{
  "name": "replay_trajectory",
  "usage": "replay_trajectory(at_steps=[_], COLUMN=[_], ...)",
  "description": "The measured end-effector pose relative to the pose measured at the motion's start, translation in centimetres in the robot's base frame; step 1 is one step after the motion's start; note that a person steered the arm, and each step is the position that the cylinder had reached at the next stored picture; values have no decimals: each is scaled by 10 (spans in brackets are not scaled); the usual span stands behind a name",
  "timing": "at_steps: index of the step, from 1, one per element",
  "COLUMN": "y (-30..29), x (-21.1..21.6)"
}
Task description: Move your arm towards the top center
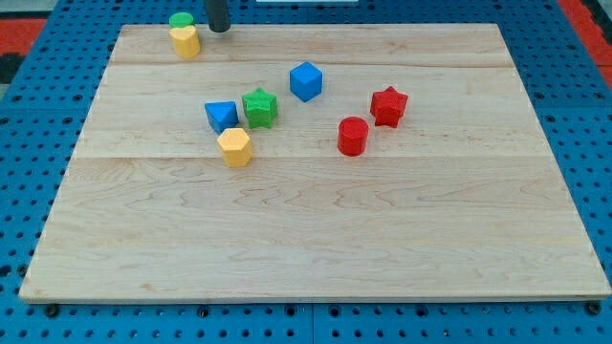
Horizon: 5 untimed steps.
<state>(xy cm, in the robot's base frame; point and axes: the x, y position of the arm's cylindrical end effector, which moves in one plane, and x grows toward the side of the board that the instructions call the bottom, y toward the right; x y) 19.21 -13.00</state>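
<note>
My tip (219, 29) is at the view's top, left of centre, at the board's far edge. It stands just right of a green block (181, 20) and a yellow block (185, 41), which touch each other. Near the board's middle lie a blue cube (306, 81), a green star (259, 107), a blue block (221, 117) and a yellow hexagon block (234, 147). Further right are a red star (388, 106) and a red cylinder (353, 137).
The wooden board (316, 248) lies on a blue pegboard table (29, 115). A red area shows at the view's top corners.
</note>
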Motion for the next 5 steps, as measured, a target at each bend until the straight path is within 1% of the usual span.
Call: replay_trajectory(at_steps=[3,4,5], y=[0,0,1], x=[3,22,32])
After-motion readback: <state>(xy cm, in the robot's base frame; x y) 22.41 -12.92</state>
